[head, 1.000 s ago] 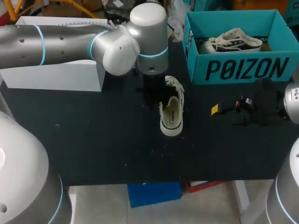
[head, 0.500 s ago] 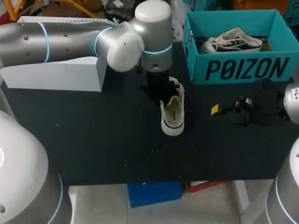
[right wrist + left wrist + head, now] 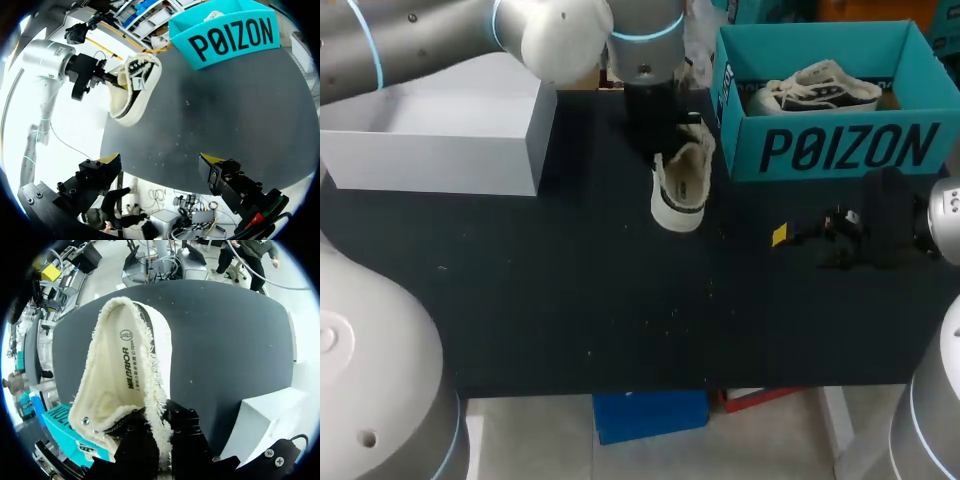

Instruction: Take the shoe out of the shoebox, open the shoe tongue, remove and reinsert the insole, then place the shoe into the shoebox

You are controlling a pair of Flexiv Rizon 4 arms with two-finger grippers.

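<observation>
- My L gripper (image 3: 665,140) clamped on shoe (image 3: 682,180) rim; shoe upper-mid frame, just left of box (image 3: 820,150).
- R gripper (image 3: 160,161) open, idle.
- I'd clear box wall, set down beside 2nd shoe (image 3: 815,88).

We cannot see the yellow tips of our left pincer (image 3: 162,437): the fleecy collar of the shoe (image 3: 122,375) hides them. The shoebox (image 3: 740,150) wall covers part of the second shoe (image 3: 815,85).

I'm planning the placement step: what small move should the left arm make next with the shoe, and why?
Probably carry it right, over the open shoebox. The left end effector is shut on the shoe, holding it tilted off the table just beside the shoebox, which already holds a second shoe.
</observation>
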